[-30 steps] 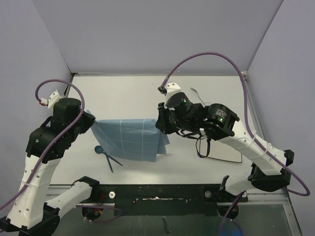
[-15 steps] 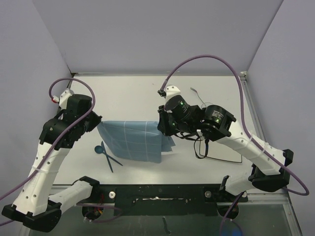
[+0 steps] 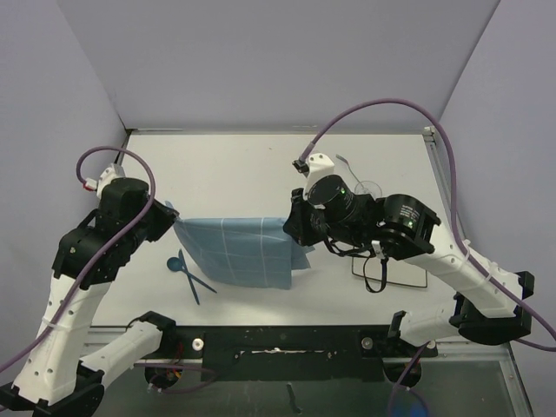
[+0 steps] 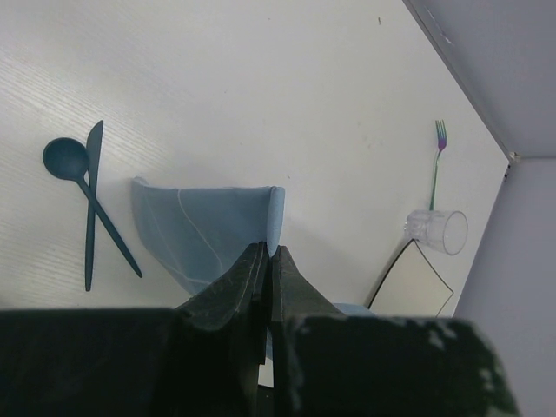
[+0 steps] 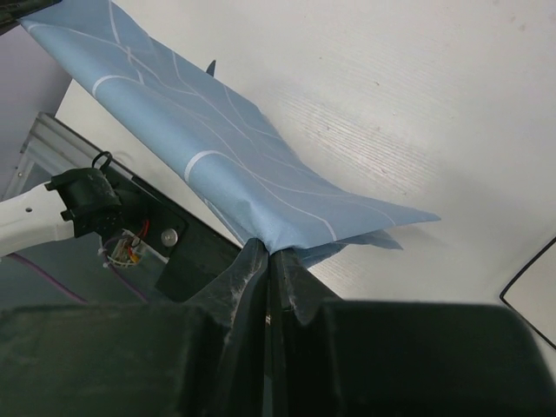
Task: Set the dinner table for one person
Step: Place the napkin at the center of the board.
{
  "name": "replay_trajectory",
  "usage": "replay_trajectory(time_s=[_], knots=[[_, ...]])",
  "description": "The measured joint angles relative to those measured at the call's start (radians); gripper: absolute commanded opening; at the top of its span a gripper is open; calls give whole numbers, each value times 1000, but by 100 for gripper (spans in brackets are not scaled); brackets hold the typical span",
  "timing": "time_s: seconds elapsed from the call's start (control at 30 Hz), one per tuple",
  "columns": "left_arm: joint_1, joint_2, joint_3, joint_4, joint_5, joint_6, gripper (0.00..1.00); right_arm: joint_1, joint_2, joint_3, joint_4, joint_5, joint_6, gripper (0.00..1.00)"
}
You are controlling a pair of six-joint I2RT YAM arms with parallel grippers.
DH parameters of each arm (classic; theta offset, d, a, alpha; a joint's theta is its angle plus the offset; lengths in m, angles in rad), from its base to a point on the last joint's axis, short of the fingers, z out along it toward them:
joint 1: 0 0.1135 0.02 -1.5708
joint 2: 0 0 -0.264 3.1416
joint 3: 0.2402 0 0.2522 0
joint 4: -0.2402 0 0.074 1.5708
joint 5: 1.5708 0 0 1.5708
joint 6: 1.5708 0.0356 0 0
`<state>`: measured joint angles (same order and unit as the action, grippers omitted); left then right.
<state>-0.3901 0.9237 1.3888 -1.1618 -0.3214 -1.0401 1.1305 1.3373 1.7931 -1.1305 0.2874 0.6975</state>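
A blue cloth mat with a white grid (image 3: 234,252) hangs stretched above the white dinner table (image 3: 226,165), its lower edge drooping toward the tabletop. My left gripper (image 3: 172,219) is shut on the mat's left corner. In the left wrist view the fingertips (image 4: 269,252) pinch the cloth (image 4: 204,230). My right gripper (image 3: 293,228) is shut on the right corner. The right wrist view shows the mat (image 5: 217,148) spreading out from its closed tips (image 5: 269,250).
A dark blue spoon (image 3: 176,264) and knife (image 3: 198,283) lie crossed just left of the mat. A fork (image 3: 344,162), a clear glass (image 3: 369,188) and a white black-rimmed square plate (image 3: 401,276) sit to the right. The black rail (image 3: 278,339) runs along the near edge.
Both arms have carried the stretched mat a little to the right and toward the near edge. Both grips stay closed on its corners.
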Motion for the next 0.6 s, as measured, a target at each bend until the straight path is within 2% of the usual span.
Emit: replay_trajectory(time_s=[0.2,0.43,0.5,0.6], knots=[[0,-52,0,-26,12,-9,0,43,-7,0,-6,27,22,0],[0,-29,-29,-2,25,-15,0,49,2,0,-14,93,27,0],[0,-6,-65,29,31,-16,0,35,11,-13,-13,118,29,0],[-1,53,-111,92,47,-22,0,-56,27,-95,22,124,24,0]])
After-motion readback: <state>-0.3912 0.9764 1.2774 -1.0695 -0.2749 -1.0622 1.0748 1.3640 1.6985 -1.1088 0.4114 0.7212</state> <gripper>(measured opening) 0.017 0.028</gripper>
